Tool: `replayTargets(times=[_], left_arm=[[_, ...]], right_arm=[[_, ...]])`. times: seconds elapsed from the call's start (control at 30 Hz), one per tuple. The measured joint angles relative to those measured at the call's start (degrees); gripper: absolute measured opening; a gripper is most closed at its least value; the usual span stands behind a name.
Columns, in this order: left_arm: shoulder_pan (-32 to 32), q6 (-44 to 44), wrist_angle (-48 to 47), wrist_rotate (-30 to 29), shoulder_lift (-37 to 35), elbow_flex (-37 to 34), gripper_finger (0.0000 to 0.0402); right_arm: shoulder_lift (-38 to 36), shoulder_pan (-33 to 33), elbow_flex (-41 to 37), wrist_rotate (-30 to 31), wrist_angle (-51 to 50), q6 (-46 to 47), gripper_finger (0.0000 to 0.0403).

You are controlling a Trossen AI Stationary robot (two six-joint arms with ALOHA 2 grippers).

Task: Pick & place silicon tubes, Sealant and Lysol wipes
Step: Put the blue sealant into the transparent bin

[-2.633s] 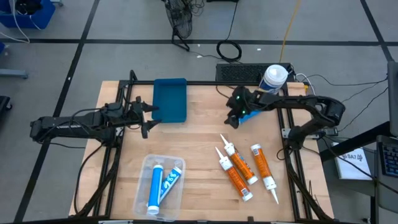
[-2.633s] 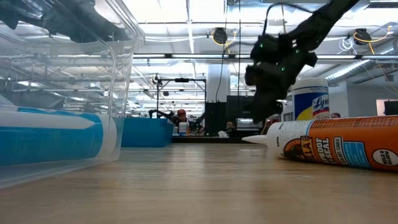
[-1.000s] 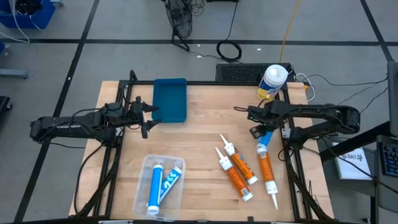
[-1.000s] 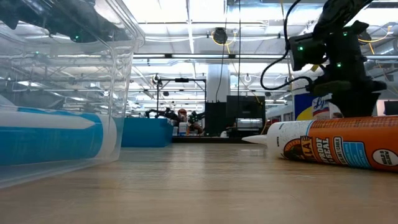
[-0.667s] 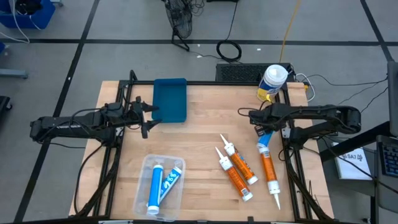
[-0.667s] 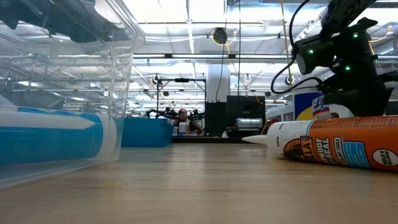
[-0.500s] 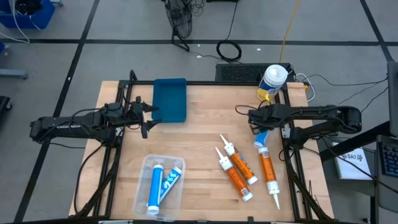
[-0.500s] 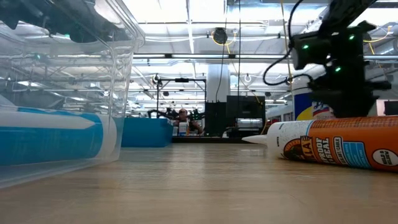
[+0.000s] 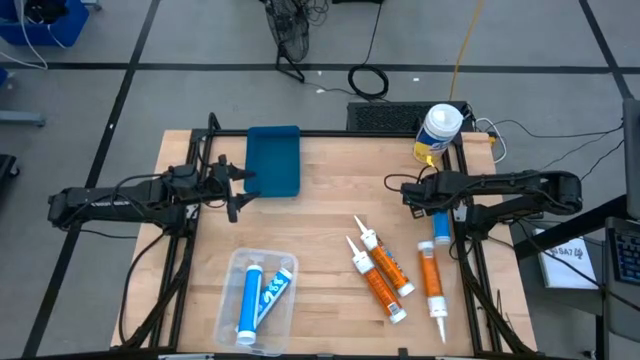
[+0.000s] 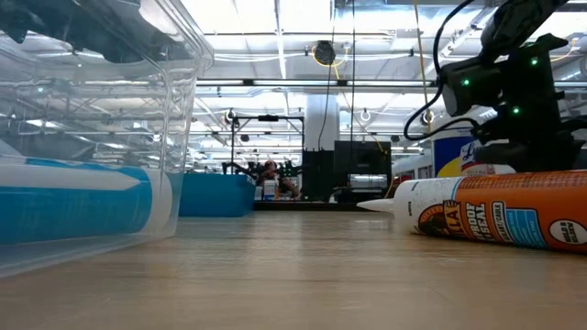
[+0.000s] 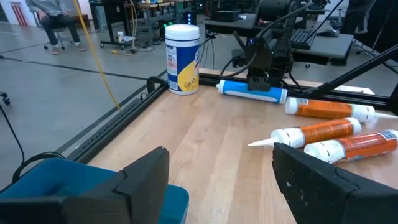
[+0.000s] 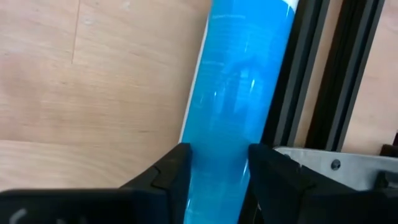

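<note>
My right gripper (image 9: 428,198) stands at the table's right edge, pointing down, part open just over a slim blue tube (image 9: 441,228) that lies on the wood along the black frame rail. Three orange tubes with white nozzles (image 9: 385,265) lie on their sides nearer the front, one (image 9: 432,285) just beyond the blue tube's near end. The Lysol wipes canister (image 9: 440,130) stands upright at the far right corner; it also shows in the left wrist view (image 11: 182,59). My left gripper (image 9: 240,190) waits open and empty beside the blue tray (image 9: 273,160). My right gripper has its two fingertips over the top of the blue tube's round body (image 12: 217,143), not yet gripping its sides. The fingers come from above and lie across the tube. The tube lies flat on the table (image 11: 252,91), beside the rail.
A clear plastic bin (image 9: 257,300) holding two blue tubes sits at the front left. The black frame rail (image 12: 317,74) runs close along the blue tube. Bare wood lies in the table's middle (image 9: 310,220). People sit in the room beyond the table.
My right gripper has shifted a little toward the table's right edge with the blue tube. The tube has turned about: its near end has swung toward the right edge, and it now lies along the rail. The nearest orange tube has been nudged straighter.
</note>
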Motion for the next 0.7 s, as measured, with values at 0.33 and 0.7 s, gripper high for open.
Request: replayTargets(times=[0.33, 0.7], left_arm=[[0.0, 0.0, 0.0, 0.0, 0.0, 0.0, 0.0281], [0.0, 0.0, 0.0, 0.0, 0.0, 0.0, 0.0276]], right_arm=[[0.2, 0.0, -0.2, 0.7, 4.1, -2.9, 0.0218], [0.0, -0.1, -7.2, -6.6, 25.3, -6.3, 0.0289]])
